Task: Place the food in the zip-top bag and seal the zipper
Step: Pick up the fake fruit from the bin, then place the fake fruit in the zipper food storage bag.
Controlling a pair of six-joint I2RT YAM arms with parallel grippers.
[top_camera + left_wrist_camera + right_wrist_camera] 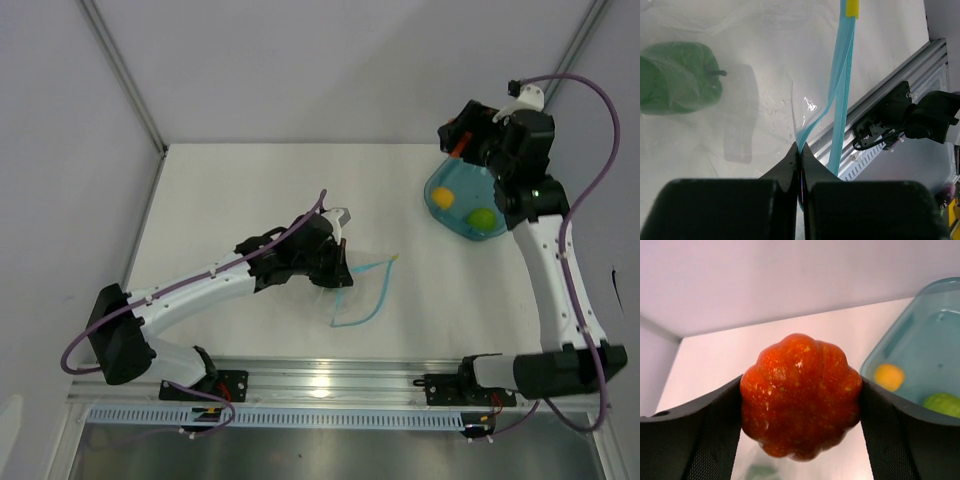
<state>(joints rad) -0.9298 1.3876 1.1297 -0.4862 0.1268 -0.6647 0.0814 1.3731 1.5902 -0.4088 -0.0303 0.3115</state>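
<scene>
By bowl [462, 192] far rim, holds orange fruit [801, 385] clamped in right gripper [801, 407] | pinches zipper [842, 90] tight with left gripper [801, 162], bag [362, 292] mid-table | needs carry leftward and nearer, to bag.

The orange-red ribbed piece [801, 396] is clamped in the right end effector [801, 407]. The yellow piece [441, 197] and light green piece [481, 217] lie in the teal bowl [468, 183]. The dark green piece [677, 77] seemingly sits inside the clear bag [765, 45], its zipper [842, 75] parted.

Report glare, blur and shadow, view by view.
Top external: glare on the silver metal rail. Left wrist: dark green toy pepper hazy through the clear crinkly plastic bag, one glint. Right wrist: ribbed orange-red toy fruit sharp, translucent teal bowl soft.
</scene>
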